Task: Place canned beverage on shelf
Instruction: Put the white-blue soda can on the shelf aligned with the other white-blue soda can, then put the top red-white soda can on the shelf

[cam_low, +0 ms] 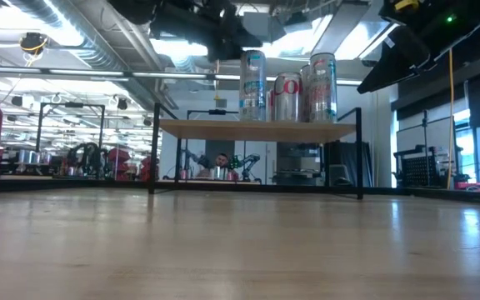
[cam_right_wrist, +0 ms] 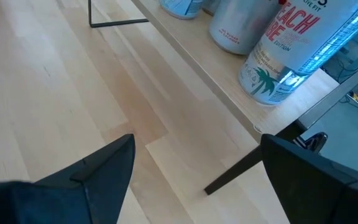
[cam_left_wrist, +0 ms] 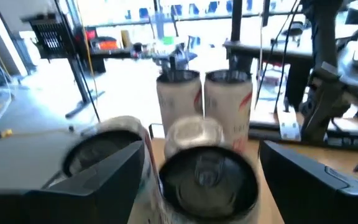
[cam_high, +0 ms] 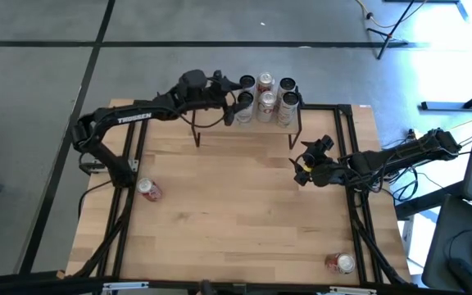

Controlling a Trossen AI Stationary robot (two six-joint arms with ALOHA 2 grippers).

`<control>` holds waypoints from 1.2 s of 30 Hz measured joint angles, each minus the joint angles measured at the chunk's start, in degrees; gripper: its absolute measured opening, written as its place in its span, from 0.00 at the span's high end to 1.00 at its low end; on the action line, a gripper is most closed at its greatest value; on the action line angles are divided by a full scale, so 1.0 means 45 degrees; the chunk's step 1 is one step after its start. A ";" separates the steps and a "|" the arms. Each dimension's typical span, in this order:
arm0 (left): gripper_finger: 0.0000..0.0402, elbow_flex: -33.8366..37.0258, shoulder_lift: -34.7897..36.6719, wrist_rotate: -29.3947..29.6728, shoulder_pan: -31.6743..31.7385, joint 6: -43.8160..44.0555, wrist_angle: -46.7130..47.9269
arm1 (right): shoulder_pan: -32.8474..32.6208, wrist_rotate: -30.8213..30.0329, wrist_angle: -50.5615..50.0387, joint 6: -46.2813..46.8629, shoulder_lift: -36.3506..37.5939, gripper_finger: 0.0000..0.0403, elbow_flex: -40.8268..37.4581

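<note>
Left arm reached toward 12 o'clock, its gripper (cam_high: 238,92) over the left end of the shelf (cam_high: 220,121). Left wrist view showed the claw spread, 1 dark finger (cam_left_wrist: 114,171) on each flank of the near can (cam_left_wrist: 208,176), which stood upright on the shelf top with daylight on both sides; apparently set down and let go. Judged step: release of a placed can, nearly complete. Next move calls for a straight lift or back-out toward 9 o'clock, jaws kept wide, since neighbouring cans stood just beside and a sideways drift could tip them. About 6 cans were clustered from shelf centre to its right end. On the table, 1 red can (cam_high: 148,190) stood at roughly 8 o'clock, near the left arm's base; another can (cam_high: 341,262) stood at 5 o'clock. Both still needed placing. Right gripper (cam_high: 306,164) waited at 3 o'clock, below the shelf's right leg, claw spread and empty. Hard to make out: exact can count, as the left gripper covered part of the row; low view cut off both grippers at the top edge; label of the can at 5 o'clock was unreadable.
</note>
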State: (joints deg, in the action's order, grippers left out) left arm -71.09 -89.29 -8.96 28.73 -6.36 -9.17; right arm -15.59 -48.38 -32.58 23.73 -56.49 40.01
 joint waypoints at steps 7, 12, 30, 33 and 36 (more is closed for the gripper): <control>0.24 0.0000 0.1202 -0.0037 -0.0353 0.0275 -0.0042 | -0.0005 0.0000 -0.0005 0.0000 0.0001 0.18 0.0000; 0.24 -0.0009 0.1720 -0.0091 -0.2153 0.0284 0.1829 | -0.0015 0.0004 -0.0005 0.0316 0.0000 0.18 0.0000; 0.24 0.0010 0.3877 0.9488 -0.9056 0.7835 1.2470 | -0.0029 0.0738 0.1789 -0.1734 0.0000 0.18 0.0000; 0.24 0.0005 0.4330 0.9631 -0.9678 1.0403 1.4209 | -0.0029 0.1078 0.1981 -0.1819 0.0000 0.18 0.0000; 0.24 0.0010 0.4432 0.9484 -1.0246 1.3047 1.6033 | -0.0029 0.1573 0.1966 -0.1728 0.0000 0.18 0.0000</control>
State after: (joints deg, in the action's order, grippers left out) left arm -71.05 -69.34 33.72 -17.38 52.35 62.98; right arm -15.73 -41.30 -23.73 15.95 -56.49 40.01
